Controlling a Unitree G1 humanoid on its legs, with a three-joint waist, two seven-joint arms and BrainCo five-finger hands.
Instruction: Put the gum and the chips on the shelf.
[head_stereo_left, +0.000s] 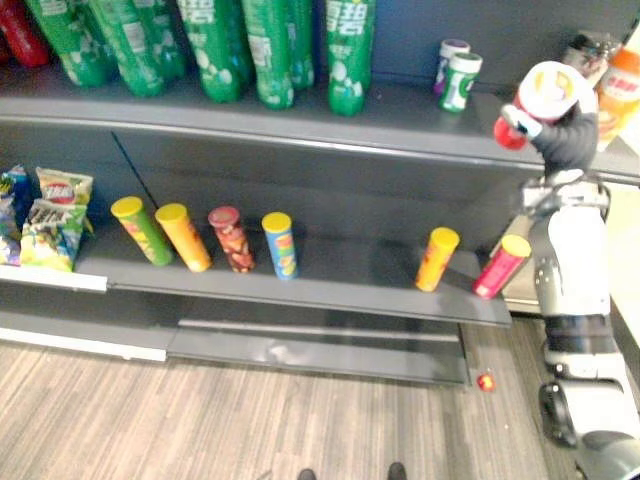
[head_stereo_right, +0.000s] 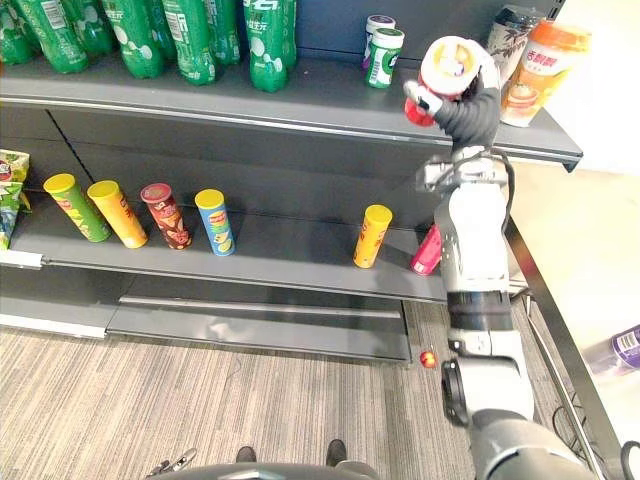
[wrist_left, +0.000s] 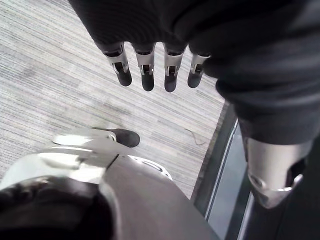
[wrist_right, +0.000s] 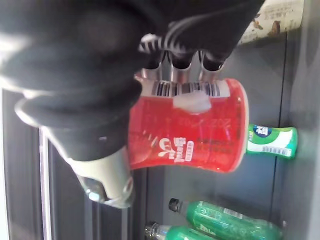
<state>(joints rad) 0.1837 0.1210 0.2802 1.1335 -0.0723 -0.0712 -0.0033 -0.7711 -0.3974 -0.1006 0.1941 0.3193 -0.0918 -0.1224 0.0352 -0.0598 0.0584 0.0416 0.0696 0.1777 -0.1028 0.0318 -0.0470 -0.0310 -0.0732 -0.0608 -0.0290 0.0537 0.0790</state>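
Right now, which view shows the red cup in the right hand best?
Right wrist view: the red cup is close, its side and barcode plain, with the right hand curled round it. Both eye views show it small, lid toward the camera, held up at the upper shelf.

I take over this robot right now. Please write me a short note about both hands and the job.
The right hand has its fingers shut on a red cup, held tilted at the upper shelf beside the green gum bottle.
The left hand is open and hangs over the floor, holding nothing.
Done: the gum bottle stands on the upper shelf.
Left: set the red cup down and release it. I cannot tell whether it touches the shelf.
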